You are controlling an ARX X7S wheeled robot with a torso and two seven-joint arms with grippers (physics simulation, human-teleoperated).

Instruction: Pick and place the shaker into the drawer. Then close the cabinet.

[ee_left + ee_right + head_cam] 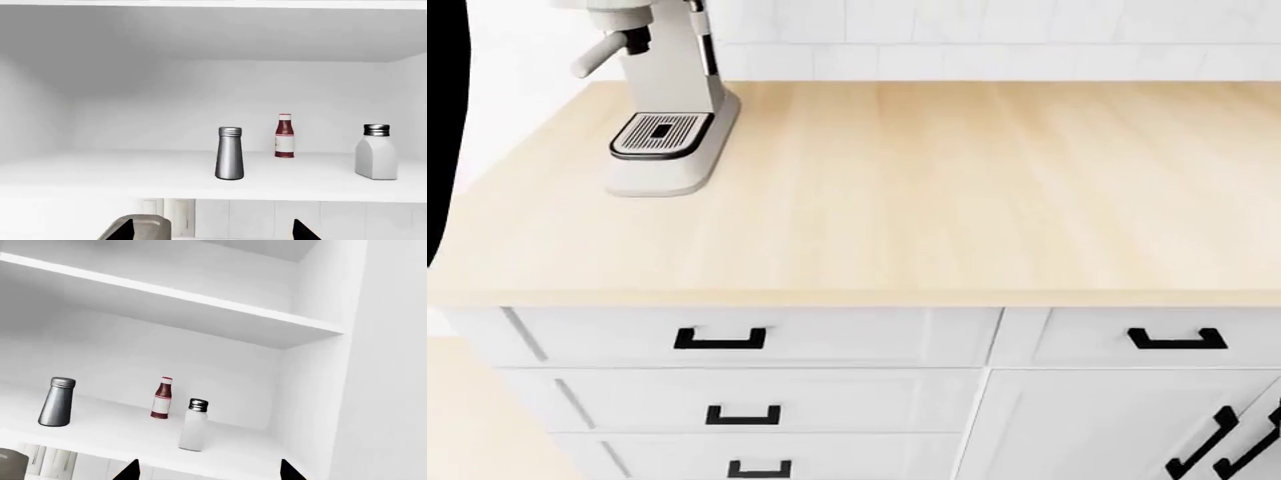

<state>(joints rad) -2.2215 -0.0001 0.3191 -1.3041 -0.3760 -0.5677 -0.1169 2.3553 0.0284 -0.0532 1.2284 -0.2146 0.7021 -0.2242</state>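
Both arms are raised to an open shelf (100, 175) above the worktop (934, 190). My left pincer (213, 234) is open, tips spread wide with nothing between them. My right pincer (208, 472) is likewise open and empty.

Two candidates stand upright on the shelf. The grey shaker (229, 160) is near the front edge, about mid-shelf. The white shaker (377, 152) is also near the front edge, close to the side wall. A red bottle (285, 136) stands further back, between the two and touching neither. I cannot tell from these views which shaker is meant; the grey one sits squarely ahead of my left pincer.

Step in hand, in my judgement: approach and grasp. Recommended:
- Advance the left pincer level.
- Set the tips either side of the grey body below the cap.
- Close only once the body is well between the tips.
- Lift before withdrawing, so the base clears the shelf's front edge.

The drawers (854, 338) below the worktop's front edge all appear shut, so one needs opening before placing. The cabinet (1094, 430) shows only in part; whether its doors are ajar I cannot tell.
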